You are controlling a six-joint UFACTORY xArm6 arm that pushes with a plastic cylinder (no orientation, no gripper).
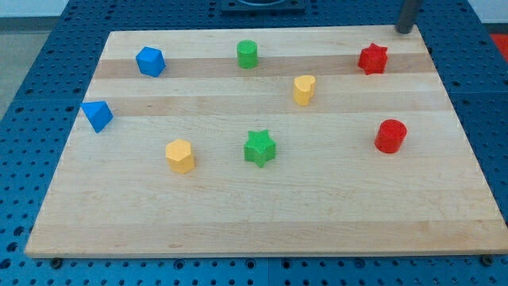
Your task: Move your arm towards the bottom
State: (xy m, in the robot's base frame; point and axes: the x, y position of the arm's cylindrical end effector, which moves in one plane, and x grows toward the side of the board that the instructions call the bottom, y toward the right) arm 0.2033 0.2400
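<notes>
Nearest the view's bottom: yellow hexagonal block [180, 156] and green star block [259, 148] side by side, apart; red cylinder [390, 136] off to the view's right. Farther up: blue wedge-like block [98, 116] at desk [254, 222] left edge, blue cube, green cylinder [248, 54], yellow heart-like block [304, 90], red star block [372, 59]. My tip [404, 31] at the view's top right corner, just above and right of red star block, touching none; no gripper fitted, so no open or closed state to tell.
</notes>
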